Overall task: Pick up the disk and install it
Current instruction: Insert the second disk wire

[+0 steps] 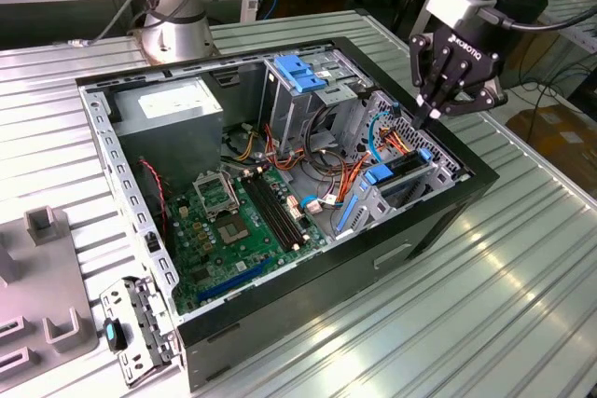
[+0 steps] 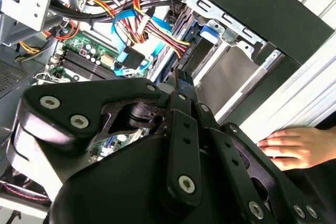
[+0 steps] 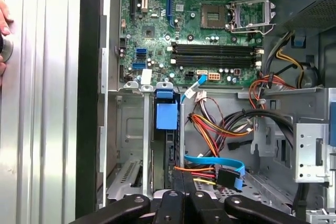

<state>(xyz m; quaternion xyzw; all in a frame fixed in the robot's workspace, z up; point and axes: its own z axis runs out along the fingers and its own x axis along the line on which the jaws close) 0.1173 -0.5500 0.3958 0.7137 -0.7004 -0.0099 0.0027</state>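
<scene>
The disk (image 1: 403, 167) stands on edge in a slot of the metal drive cage (image 1: 392, 198), at the exterior view's right side of the open computer case (image 1: 280, 184). Its dark body runs between bright blue rail tabs. In the first wrist view its blue end tab (image 3: 167, 115) faces the motherboard, and the dark edge runs back under the fingers. My gripper (image 1: 431, 118) hangs just above the disk's far end, its fingers drawn together to a point with nothing between them. I cannot tell whether the tips touch the disk. In both wrist views the gripper (image 2: 184, 80) (image 3: 184, 196) is shut.
Bundled orange, red and blue cables (image 1: 354, 160) lie beside the cage. A tall metal cage with a light-blue block (image 1: 300, 72) stands behind them. The motherboard (image 1: 233, 221) covers part of the case floor. A person's hand (image 2: 291, 148) (image 3: 3, 35) rests on the ribbed table beside the case.
</scene>
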